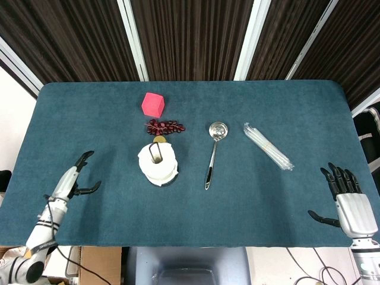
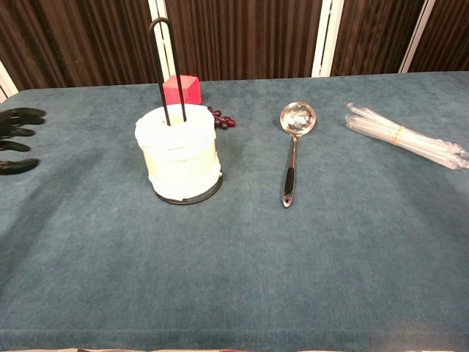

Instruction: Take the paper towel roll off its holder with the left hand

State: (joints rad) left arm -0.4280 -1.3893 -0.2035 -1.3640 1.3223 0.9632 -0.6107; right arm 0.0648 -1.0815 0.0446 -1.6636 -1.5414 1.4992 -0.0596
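A white paper towel roll (image 1: 158, 164) (image 2: 180, 156) stands on its black holder (image 2: 165, 67), whose tall wire loop rises out of the roll's core. My left hand (image 1: 73, 177) (image 2: 17, 138) hovers over the table well to the left of the roll, fingers spread, holding nothing. At the table's front right corner my right hand (image 1: 345, 196) is also spread and empty; the chest view does not show it.
Behind the roll lie a pink cube (image 1: 152, 104) and a bunch of dark red grapes (image 1: 165, 126). A metal ladle (image 1: 212, 152) lies to the right of the roll, and a clear packet of sticks (image 1: 268, 146) further right. The teal table (image 1: 95, 136) is bare on the left.
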